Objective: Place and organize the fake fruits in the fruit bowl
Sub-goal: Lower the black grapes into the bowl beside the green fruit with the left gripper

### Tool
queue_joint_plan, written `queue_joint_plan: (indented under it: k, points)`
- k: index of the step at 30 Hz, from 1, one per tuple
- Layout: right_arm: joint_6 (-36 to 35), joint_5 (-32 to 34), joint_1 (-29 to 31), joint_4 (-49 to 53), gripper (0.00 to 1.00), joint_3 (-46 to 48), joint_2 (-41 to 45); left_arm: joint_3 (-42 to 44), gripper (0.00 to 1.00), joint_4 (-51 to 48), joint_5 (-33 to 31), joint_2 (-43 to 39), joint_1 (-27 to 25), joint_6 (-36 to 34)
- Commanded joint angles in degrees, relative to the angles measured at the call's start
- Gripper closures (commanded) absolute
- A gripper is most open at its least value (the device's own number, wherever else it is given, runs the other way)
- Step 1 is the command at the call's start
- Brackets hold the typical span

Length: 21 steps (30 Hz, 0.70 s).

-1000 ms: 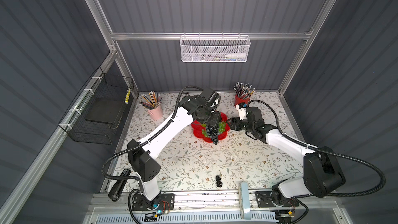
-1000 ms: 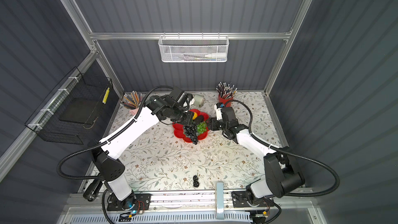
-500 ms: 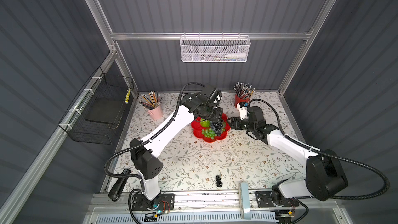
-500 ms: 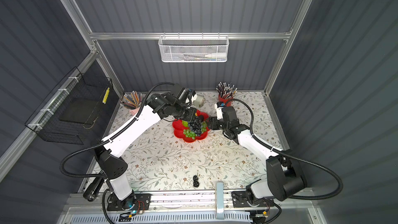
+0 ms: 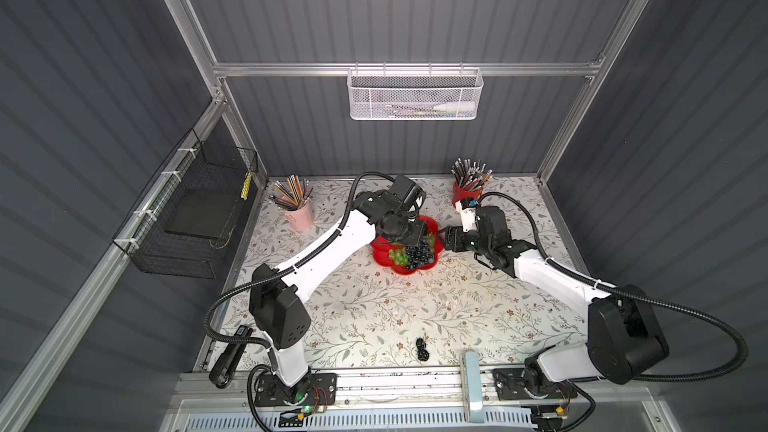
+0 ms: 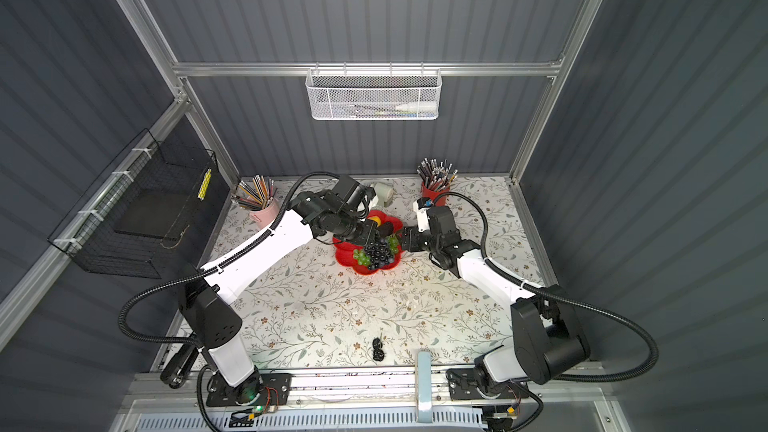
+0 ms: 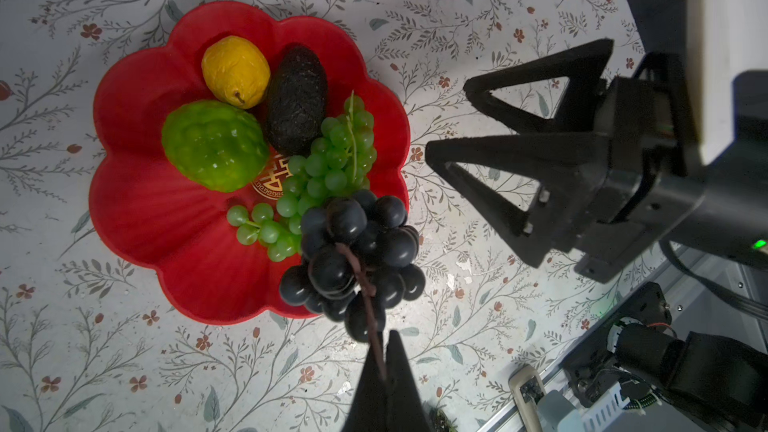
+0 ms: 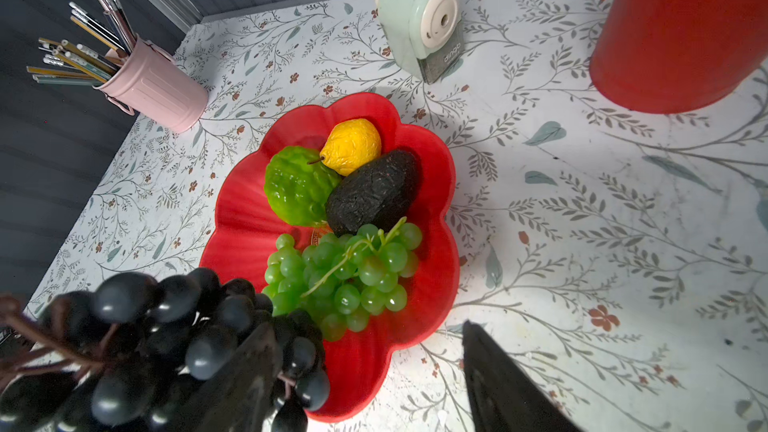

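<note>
- Dangling long black-purple plastic grape bunch (image 7: 353, 251) by its stem from pinching left pincer (image 7: 384, 351), shifted toward glossy red flower-shaped bowl (image 7: 137, 209) 5 o'clock rim.
- Keeping right pincer (image 7: 446, 118) spread, empty; lowering likely next.

1. This was a lab's robot test booth: grey ribbed walls (image 5: 415, 14) in an aluminium frame (image 5: 399, 69) enclosed the desk (image 5: 415, 305).
2. A left arm (image 5: 328, 249) and a right arm (image 5: 552, 280) were bolted to a rail (image 5: 395, 382) at its front.
3. A pink pencil cup (image 5: 299, 214), a red pencil cup (image 5: 467, 194), a sharpener (image 6: 383, 193) and a wire basket (image 5: 413, 97) made it office-like.
</note>
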<state>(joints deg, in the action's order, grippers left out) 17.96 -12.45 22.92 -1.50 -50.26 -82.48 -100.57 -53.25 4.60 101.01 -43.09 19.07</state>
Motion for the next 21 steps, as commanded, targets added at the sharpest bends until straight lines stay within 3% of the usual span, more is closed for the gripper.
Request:
queue_joint_plan:
  k: [1, 15, 21]
  points:
    - [0.0, -0.9, -0.3, 0.9, 0.28, -0.4, -1.0, 2.4, 1.00, 2.4, 1.0, -3.8, 2.2, 0.8]
    - [0.8, -2.8, -0.2, 0.5, 0.28, -2.0, -3.3, 11.5, 1.00, 5.9, 3.0, -5.1, 8.6, -2.0]
    - [1.7, -3.0, 0.3, -2.7, 0.29, -0.1, -1.1, 12.2, 1.00, 7.3, 1.1, -3.2, 10.2, -3.8]
